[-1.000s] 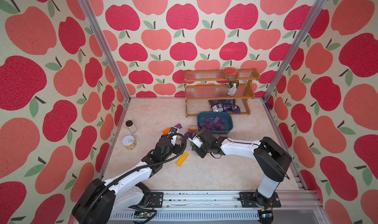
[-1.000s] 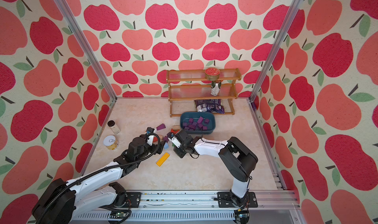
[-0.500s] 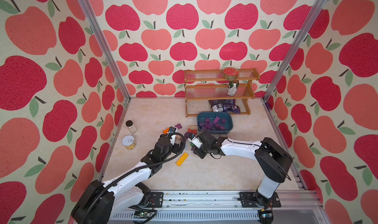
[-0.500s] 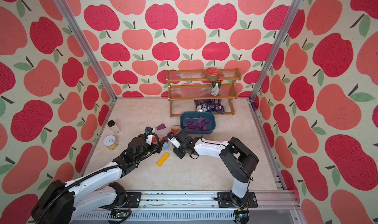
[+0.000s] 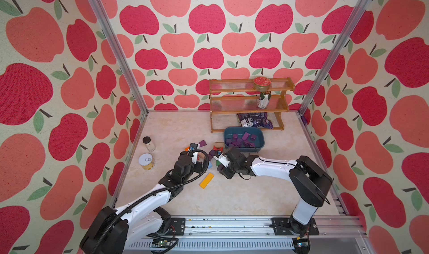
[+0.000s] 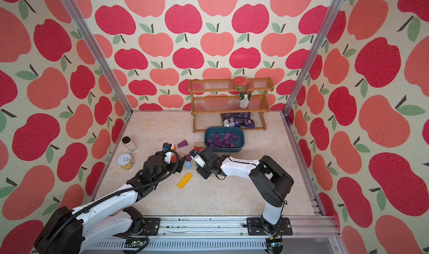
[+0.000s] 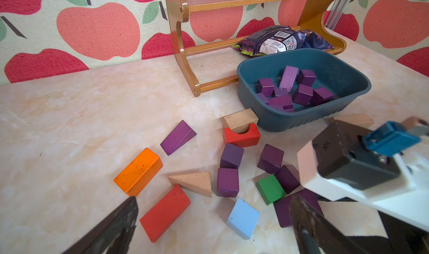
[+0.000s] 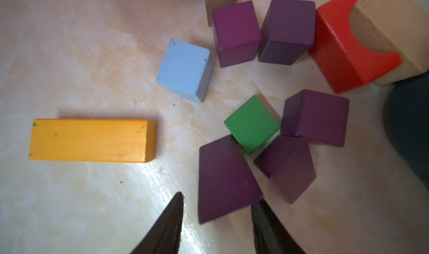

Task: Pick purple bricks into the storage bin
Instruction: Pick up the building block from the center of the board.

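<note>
The storage bin (image 5: 262,139) (image 7: 362,79), a teal tub, stands before the shelf rack with several purple bricks (image 7: 301,94) inside. More purple bricks lie loose on the table: cubes (image 7: 227,182) (image 7: 270,159) (image 8: 315,116) and a wedge (image 7: 177,137). My right gripper (image 8: 218,198) is open and low over the table. A large purple wedge brick (image 8: 222,171) lies between its fingers, one finger at its corner and the other apart from it. My left gripper (image 7: 212,199) is wide open above the loose blocks and holds nothing.
Among the purple ones lie a light-blue block (image 7: 243,218), green cube (image 8: 251,124), red bar (image 7: 164,212), orange block (image 7: 139,171), red arch (image 7: 241,137) and yellow bar (image 5: 206,180). A jar (image 5: 148,143) and can (image 5: 146,161) stand left. The rack (image 5: 248,102) holds a snack bag (image 5: 254,120).
My right gripper's jaws have parted over the purple wedge. Both arms have hardly shifted.
</note>
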